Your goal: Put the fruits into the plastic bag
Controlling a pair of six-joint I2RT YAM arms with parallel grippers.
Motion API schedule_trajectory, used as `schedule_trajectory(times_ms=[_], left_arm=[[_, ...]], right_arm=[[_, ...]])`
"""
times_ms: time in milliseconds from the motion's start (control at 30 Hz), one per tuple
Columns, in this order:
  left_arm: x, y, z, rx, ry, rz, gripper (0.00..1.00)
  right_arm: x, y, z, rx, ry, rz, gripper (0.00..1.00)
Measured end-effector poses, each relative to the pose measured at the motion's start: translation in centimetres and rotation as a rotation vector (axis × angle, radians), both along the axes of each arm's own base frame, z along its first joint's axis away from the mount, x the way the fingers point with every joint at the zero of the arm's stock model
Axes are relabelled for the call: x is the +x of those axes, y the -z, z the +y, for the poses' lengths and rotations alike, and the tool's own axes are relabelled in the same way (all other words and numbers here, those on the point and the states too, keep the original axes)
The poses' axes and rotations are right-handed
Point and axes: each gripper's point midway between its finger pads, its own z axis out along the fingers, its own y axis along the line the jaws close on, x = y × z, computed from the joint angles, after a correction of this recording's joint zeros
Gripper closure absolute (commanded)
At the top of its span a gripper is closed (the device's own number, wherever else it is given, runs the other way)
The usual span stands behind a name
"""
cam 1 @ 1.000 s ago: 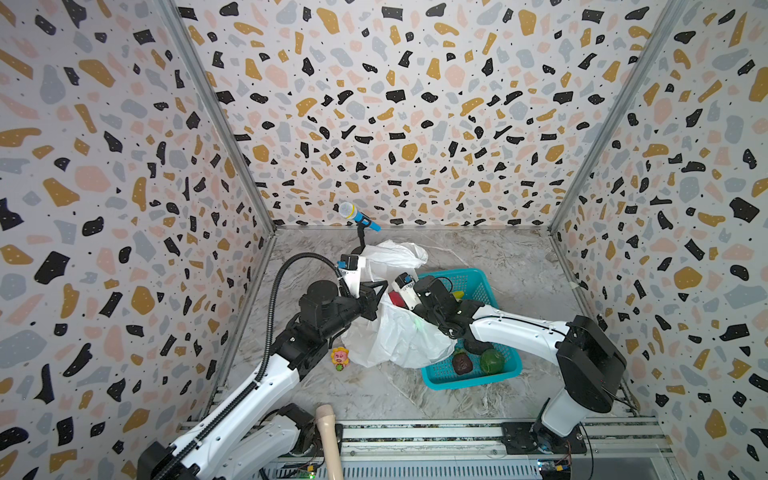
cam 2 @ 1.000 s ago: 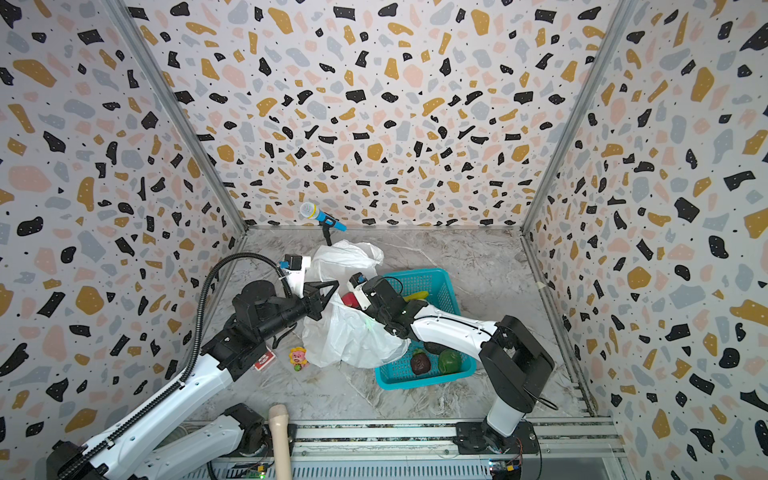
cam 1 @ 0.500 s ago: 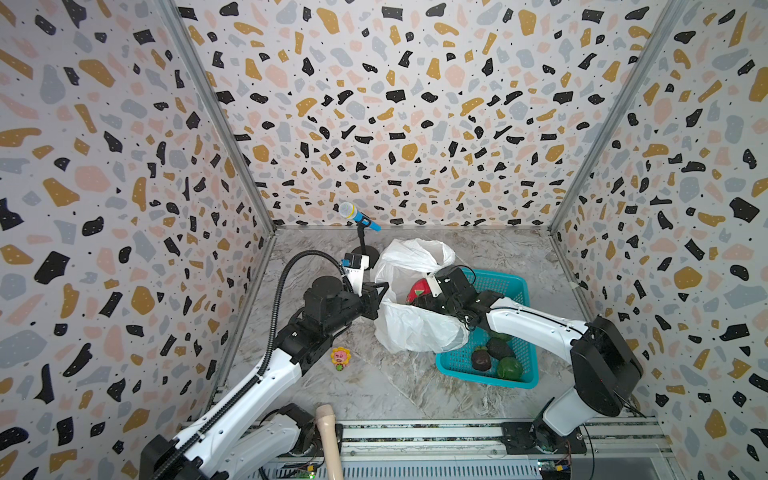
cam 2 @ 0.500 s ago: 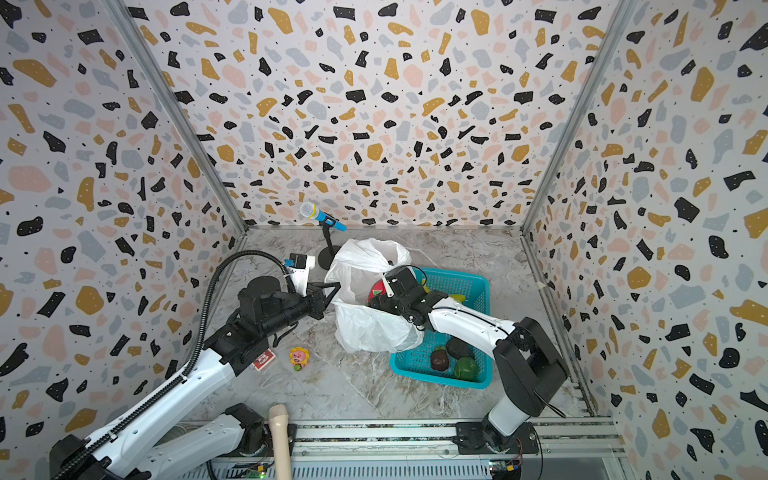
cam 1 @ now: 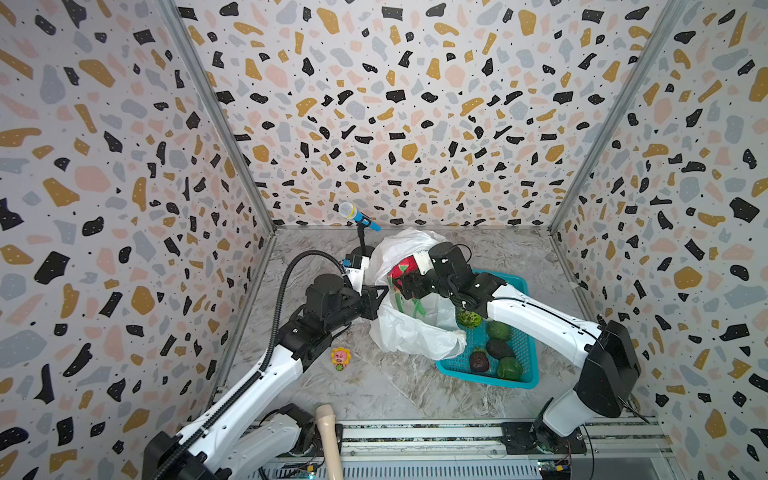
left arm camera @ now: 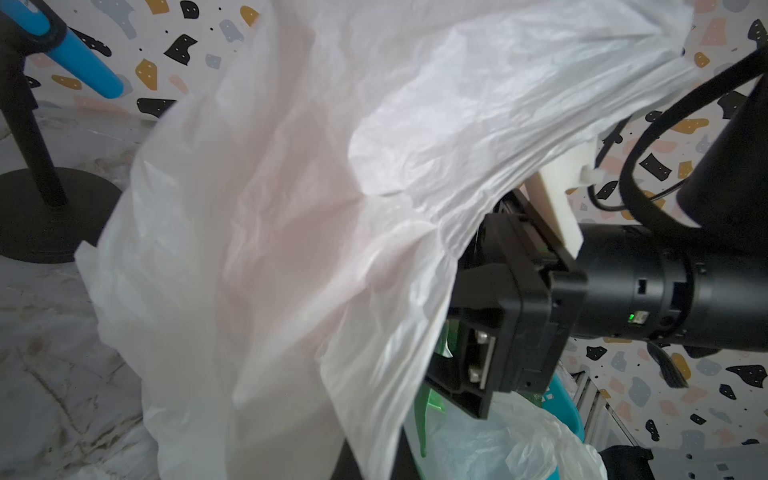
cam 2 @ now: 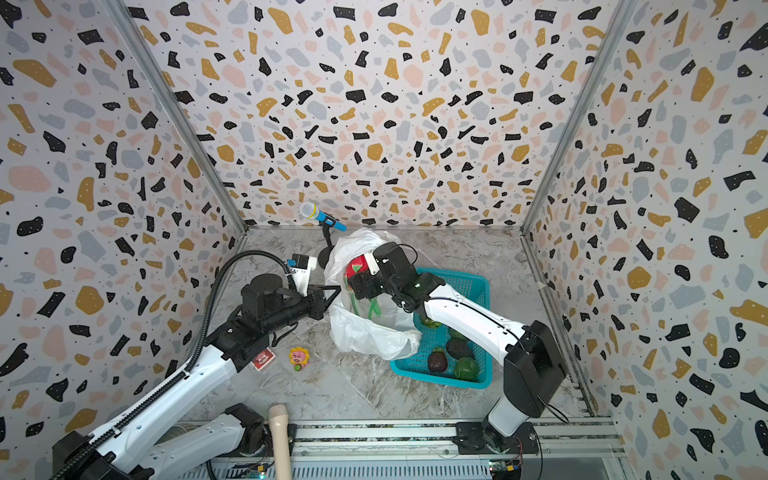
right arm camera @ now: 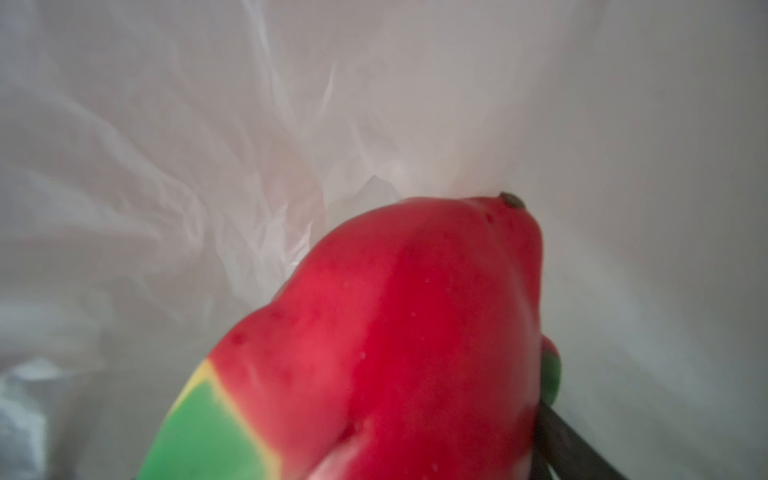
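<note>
red-pink toy dragon fruit with green scales (cam 1: 401, 267) now inside the mouth of the crinkly white plastic bag (cam 1: 415, 338); a second ago it was at the rim.
right gripper (cam 1: 401, 285) still clamped around it, not dropped yet. left gripper (cam 1: 382, 293) pinched shut on the bag rim, holding it open. other green and brown toy fruits (cam 1: 498, 347) wait in the teal mesh basket (cam 1: 517, 299).

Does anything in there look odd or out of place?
A little sunflower-face toy and a red card lie loose on the table beside the left arm, away from the fruits. The plastic bag slumps over the teal basket corner.
</note>
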Motion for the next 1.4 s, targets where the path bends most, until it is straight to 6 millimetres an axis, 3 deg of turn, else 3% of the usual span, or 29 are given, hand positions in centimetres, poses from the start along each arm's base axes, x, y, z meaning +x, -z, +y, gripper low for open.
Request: schedule_trajectory(times_ms=[100,167,467,500,567,633,733,833,1033,1167,1267,1400], left_arm=[[0.1,0.5,0.1,-0.017,0.005,0.005,1.00],[0.2,1.1,0.3,-0.025,0.000,0.022,1.00],[1.1,4.4,1.3,-0.036,-0.025,0.111,1.00],[1.2,4.6,1.5,-0.034,-0.031,0.117,1.00],[1.4,4.7,1.7,-0.034,-0.042,0.121,1.00],[1.5,4.7,2.0,-0.030,-0.058,0.119,1.00],[1.8,5.2,2.8,-0.008,-0.098,0.129,1.00],[1.9,5.6,3.5,0.020,-0.135,0.134,1.00],[2.5,6.3,5.2,0.067,-0.243,0.141,1.00],[2.8,6.3,5.6,0.063,-0.276,0.141,1.00],[3.0,6.1,5.7,0.052,-0.289,0.141,1.00],[3.2,5.8,5.8,0.031,-0.306,0.140,1.00]], right_arm=[[0.7,0.3,1.3,0.017,0.003,-0.001,0.64],[1.3,1.9,1.9,0.010,0.018,0.023,0.64],[2.7,14.1,3.2,-0.154,0.091,0.200,0.61],[2.6,15.3,3.2,-0.174,0.094,0.215,0.58],[2.1,17.0,3.1,-0.209,0.094,0.241,0.38],[1.6,17.8,3.1,-0.231,0.088,0.259,0.25],[1.3,17.4,3.3,-0.229,0.075,0.252,0.16],[1.1,15.6,3.4,-0.216,0.052,0.222,0.12],[-0.3,8.3,2.0,-0.129,0.025,0.114,0.08],[-1.5,4.6,0.3,-0.073,0.028,0.066,0.07],[-2.3,3.8,-1.1,-0.056,0.035,0.059,0.08],[-3.5,4.8,-3.9,-0.046,0.053,0.093,0.09]])
